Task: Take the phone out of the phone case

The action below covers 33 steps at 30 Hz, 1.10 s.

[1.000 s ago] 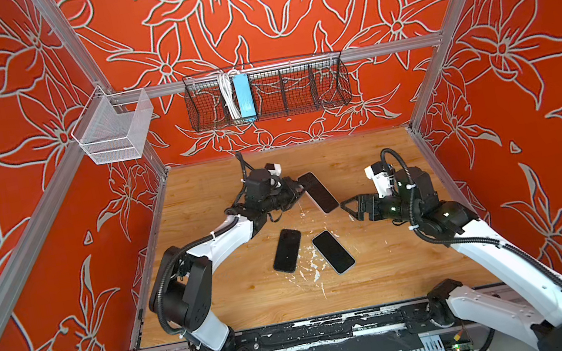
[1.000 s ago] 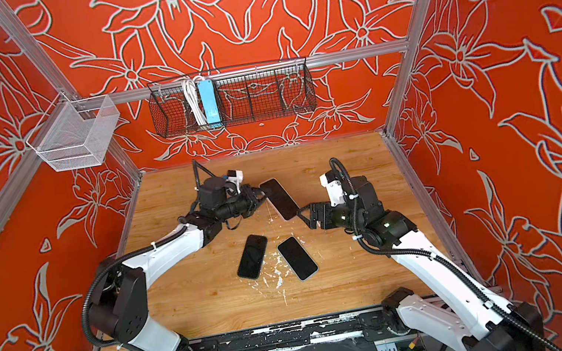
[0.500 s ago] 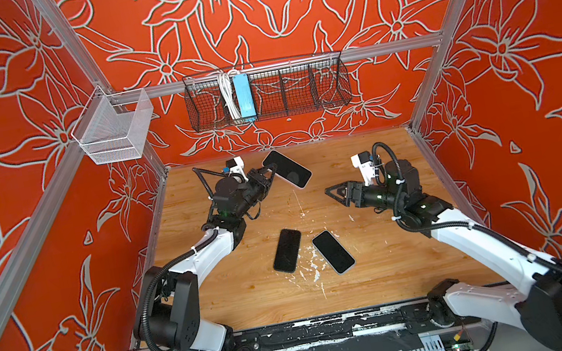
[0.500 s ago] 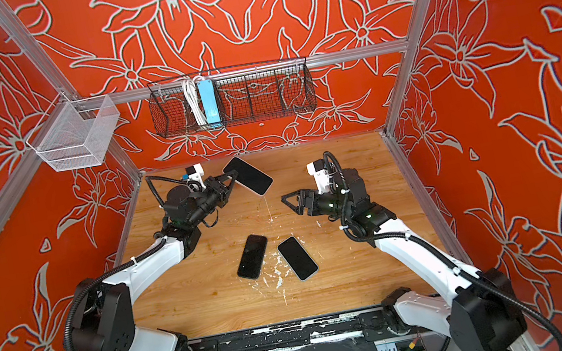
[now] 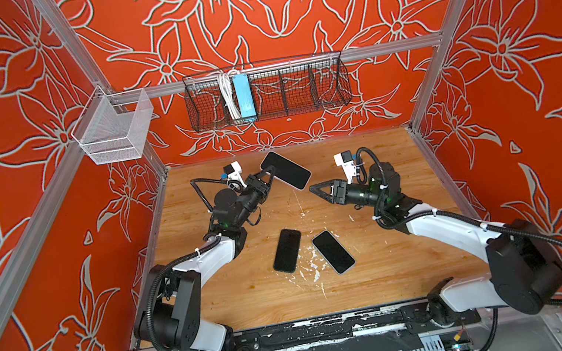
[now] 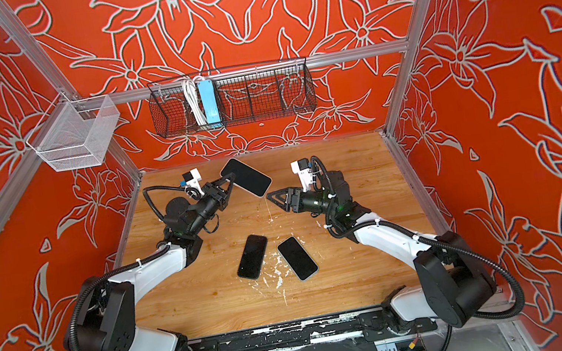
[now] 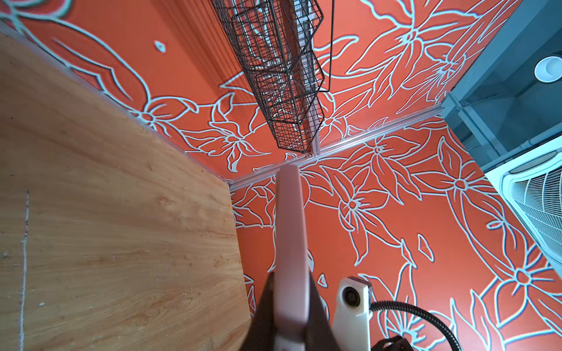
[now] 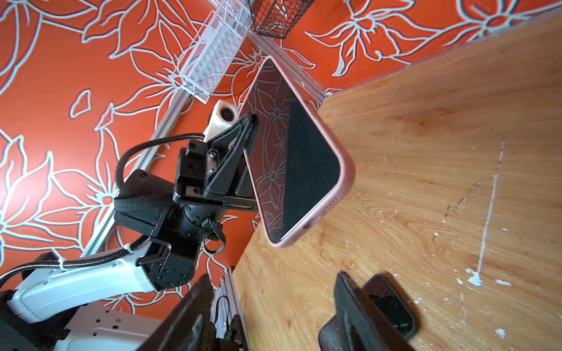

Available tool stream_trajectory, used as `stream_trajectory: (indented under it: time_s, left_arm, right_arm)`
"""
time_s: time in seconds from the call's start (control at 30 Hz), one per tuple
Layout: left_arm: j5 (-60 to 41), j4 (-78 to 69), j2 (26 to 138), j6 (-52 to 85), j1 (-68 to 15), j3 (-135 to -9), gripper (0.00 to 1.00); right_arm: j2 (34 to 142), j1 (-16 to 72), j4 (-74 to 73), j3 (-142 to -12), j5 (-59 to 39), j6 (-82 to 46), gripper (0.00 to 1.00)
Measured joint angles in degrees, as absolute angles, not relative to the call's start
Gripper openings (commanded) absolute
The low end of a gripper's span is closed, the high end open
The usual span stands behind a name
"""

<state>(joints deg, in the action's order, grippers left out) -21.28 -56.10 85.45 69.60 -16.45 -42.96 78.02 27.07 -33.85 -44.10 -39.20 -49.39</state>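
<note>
A dark-screened phone (image 8: pixel 304 158) sits inside a pink phone case (image 8: pixel 345 179). My left gripper (image 5: pixel 269 177) (image 6: pixel 227 184) is shut on one long edge and holds the phone (image 5: pixel 287 175) (image 6: pixel 247 181) in the air over the back of the table. In the left wrist view the pink case (image 7: pixel 290 237) runs edge-on out from between the left gripper (image 7: pixel 290 291) fingers. My right gripper (image 5: pixel 316 189) (image 6: pixel 273 197) points at the phone's lower end, a short way off. The right gripper (image 8: pixel 270 294) stands open with nothing between its fingers.
Two more dark phones (image 5: pixel 287 250) (image 5: pixel 333 252) lie flat mid-table, also in a top view (image 6: pixel 252 256) (image 6: pixel 297 258). A black wire basket (image 5: pixel 266 91) with a blue box (image 5: pixel 244 95) and a white mesh basket (image 5: pixel 113 130) hang on the walls. White scuffs mark the wooden table (image 5: pixel 387 275).
My left gripper has lifted the cased phone up and toward the back wall. My right gripper has risen, swung toward the phone, and its jaws have narrowed while staying open.
</note>
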Motion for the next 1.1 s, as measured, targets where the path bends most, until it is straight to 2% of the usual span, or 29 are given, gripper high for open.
stream_trajectory:
  time_s: [0.57, 0.9, 1.1]
  left_arm:
    - [-18.5, -61.7, 85.5, 73.1, -18.4, -42.5, 0.0]
    - [-17.6, -62.0, 85.5, 72.9, -18.7, -41.9, 0.0]
    - [-17.2, -62.2, 85.5, 73.0, -18.7, -41.3, 0.0]
  right_arm:
    - [88.6, 31.9, -52.8, -44.2, -33.0, -56.1, 0.53]
    - [92.7, 33.6, -60.0, -45.4, -31.9, -58.3, 0.4]
    - [93.0, 33.9, -61.8, -45.5, -31.7, -59.0, 0.29]
